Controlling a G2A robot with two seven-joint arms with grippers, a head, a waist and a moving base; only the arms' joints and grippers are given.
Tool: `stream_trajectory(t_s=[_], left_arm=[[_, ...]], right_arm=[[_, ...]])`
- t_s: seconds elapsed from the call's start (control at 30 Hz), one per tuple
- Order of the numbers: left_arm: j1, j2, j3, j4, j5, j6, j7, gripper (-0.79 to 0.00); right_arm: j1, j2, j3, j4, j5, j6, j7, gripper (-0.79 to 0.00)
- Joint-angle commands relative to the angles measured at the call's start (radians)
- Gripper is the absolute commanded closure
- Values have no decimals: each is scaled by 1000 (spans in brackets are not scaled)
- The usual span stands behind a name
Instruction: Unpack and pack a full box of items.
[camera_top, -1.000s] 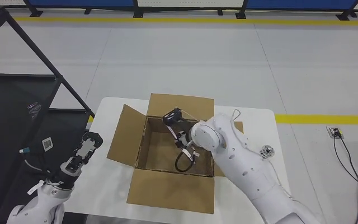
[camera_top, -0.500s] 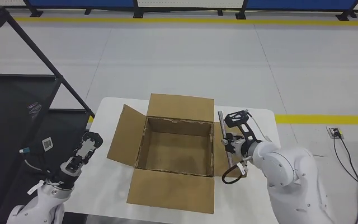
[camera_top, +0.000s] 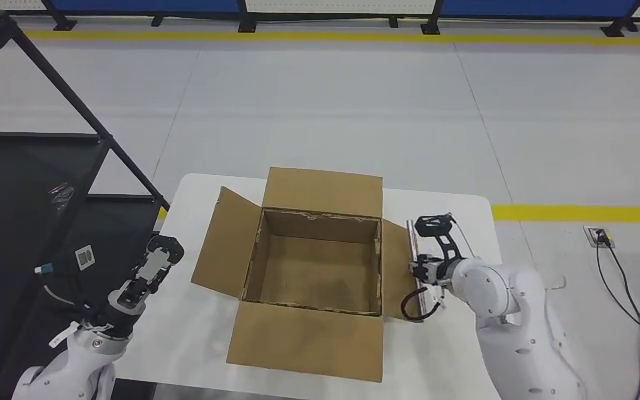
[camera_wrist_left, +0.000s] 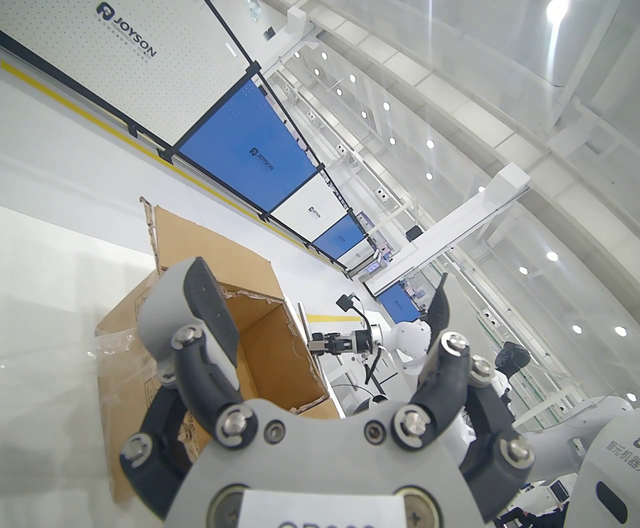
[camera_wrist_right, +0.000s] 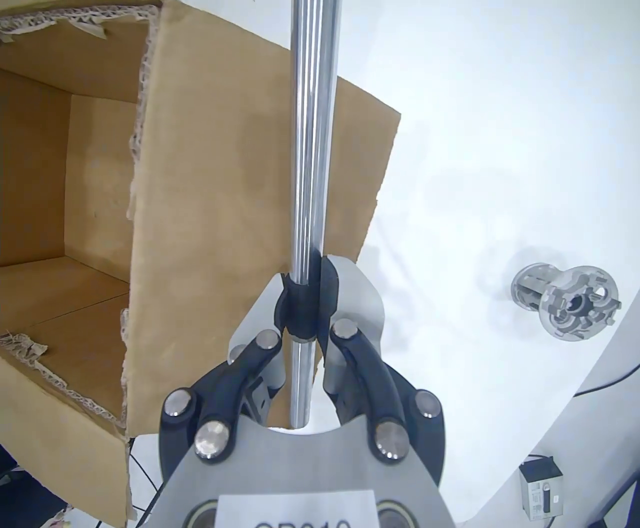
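a: where's the cardboard box?

b: in the middle of the white table, open on top, all four flaps folded outward.

a: and the right gripper?

b: just beside the box's right wall, over the right-hand flap. its fingers are clamped on a shiny metal rod, gripping it near its middle, and the rod runs out on both sides of the fingers across that flap. i can't tell whether the rod touches the cardboard.

a: the left gripper?

b: well apart from the box, out by the table's left edge, fingers spread wide with nothing between them. from its wrist view the box's left flap and the far arm show beyond it.

a: anything else on the table?

b: a small grey metal part, spool-like, lying on the table to the right of the box, apart from the flap.
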Motion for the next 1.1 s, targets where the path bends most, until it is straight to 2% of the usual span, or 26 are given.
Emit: stream_trajectory(t_s=[0.0,0.37,0.57,1.07], left_arm=[[0,0,0,0,0,0,0,-785],[0,0,0,0,0,0,0,-785],[0,0,0,0,0,0,0,-785],[0,0,0,0,0,0,0,-785]], right_arm=[[-2,4,13,15,0,5,-2,0],[6,28,82,110,-60,26,-1,0],[37,39,98,216,-72,9,-8,0],[125,43,37,453,-36,-29,-92,0]])
